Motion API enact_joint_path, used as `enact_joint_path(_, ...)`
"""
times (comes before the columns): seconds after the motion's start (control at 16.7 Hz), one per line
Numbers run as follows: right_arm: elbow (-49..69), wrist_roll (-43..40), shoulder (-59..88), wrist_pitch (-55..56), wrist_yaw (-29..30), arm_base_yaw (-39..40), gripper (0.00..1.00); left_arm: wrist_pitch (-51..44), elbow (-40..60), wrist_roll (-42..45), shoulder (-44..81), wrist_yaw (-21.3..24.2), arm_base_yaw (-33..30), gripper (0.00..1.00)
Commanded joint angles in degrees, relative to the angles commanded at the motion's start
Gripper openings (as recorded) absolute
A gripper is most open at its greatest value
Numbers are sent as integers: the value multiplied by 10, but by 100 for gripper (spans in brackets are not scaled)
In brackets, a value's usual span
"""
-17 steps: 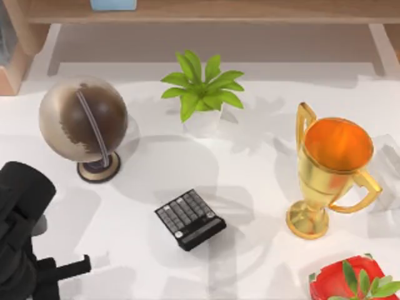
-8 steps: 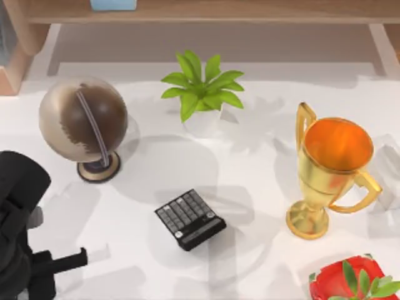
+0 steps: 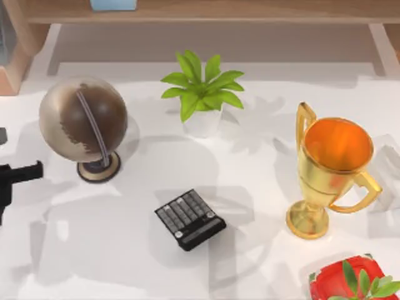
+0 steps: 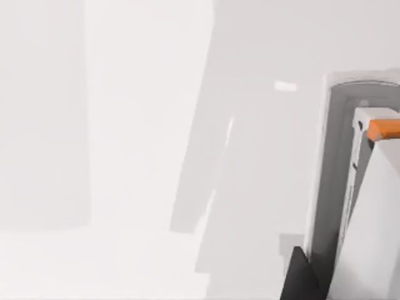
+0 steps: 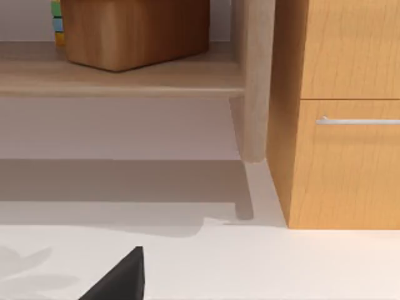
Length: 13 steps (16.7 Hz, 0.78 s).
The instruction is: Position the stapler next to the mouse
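Left end effector (image 3: 19, 178) at table's (image 3: 125, 262) left edge, beside globe (image 3: 83, 119)

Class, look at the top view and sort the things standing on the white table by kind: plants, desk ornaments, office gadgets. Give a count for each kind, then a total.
Plants: 2, the green leafy plant in a white pot and the green plant in a red pot.
Desk ornaments: 2, the brown globe on a stand and the gold trophy cup.
Office gadgets: 1, the black keyed calculator.
Total: 5.
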Motion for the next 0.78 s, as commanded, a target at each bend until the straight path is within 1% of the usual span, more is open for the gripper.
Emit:
enact_joint_path(0.18, 0, 0, 0, 0, 0, 0, 100, -34, 157, 126, 124, -3, 92, 0)
enact_joint_path(0.36, 0, 0, 0, 0, 0, 0, 100, -61, 303, 234, 235, -8, 157, 0)
enact_joint_path(0.48, 0, 0, 0, 0, 0, 0, 100, -71, 381, 288, 291, -10, 183, 0)
enact_joint_path(0.6, 0, 0, 0, 0, 0, 0, 100, -77, 437, 327, 331, -10, 197, 0)
enact_joint_path(0.78, 0, 0, 0, 0, 0, 0, 100, -79, 479, 360, 362, -9, 207, 0)
